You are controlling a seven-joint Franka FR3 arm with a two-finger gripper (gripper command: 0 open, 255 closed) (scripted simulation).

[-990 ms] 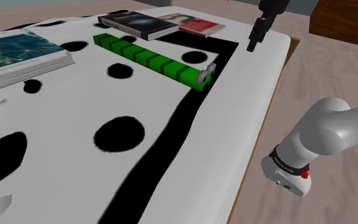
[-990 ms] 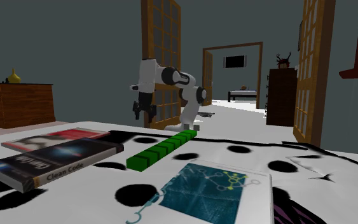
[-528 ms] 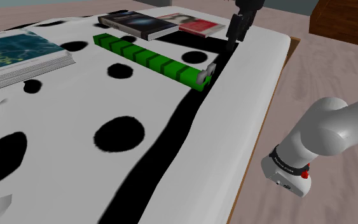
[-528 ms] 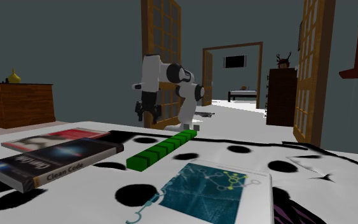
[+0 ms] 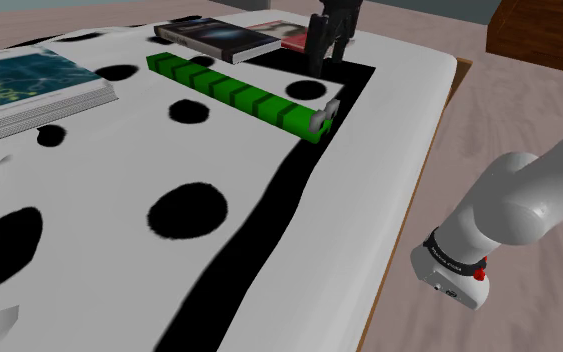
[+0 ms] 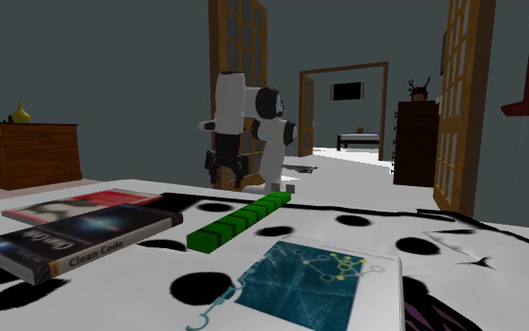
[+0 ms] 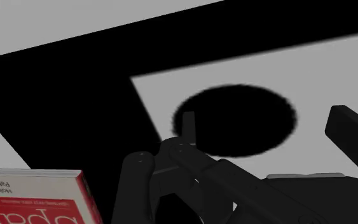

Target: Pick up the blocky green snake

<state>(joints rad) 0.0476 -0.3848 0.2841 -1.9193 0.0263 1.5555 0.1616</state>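
We are looking over a bed [image 5: 409, 150] draped in a white cover with black spots, where the blocky green snake [image 5: 239, 95] is lying flat in a diagonal line, its grey end nearest the claw [image 5: 324, 62]. The claw is hanging above the cover, apart from the snake, with its fingers [image 7: 188, 124] spread wide around nothing, and we are seeing a red book [image 7: 31, 197] just beside it. A dark book [image 6: 74, 235] is resting next to the red one, and a blue-covered book [image 6: 318, 277] is sitting well apart. Around the bed, a pale wooden floor [image 5: 509, 120], dark walls, wooden lattice doors [image 6: 239, 94] and a wooden dresser [image 6: 23, 155] are framing the room.
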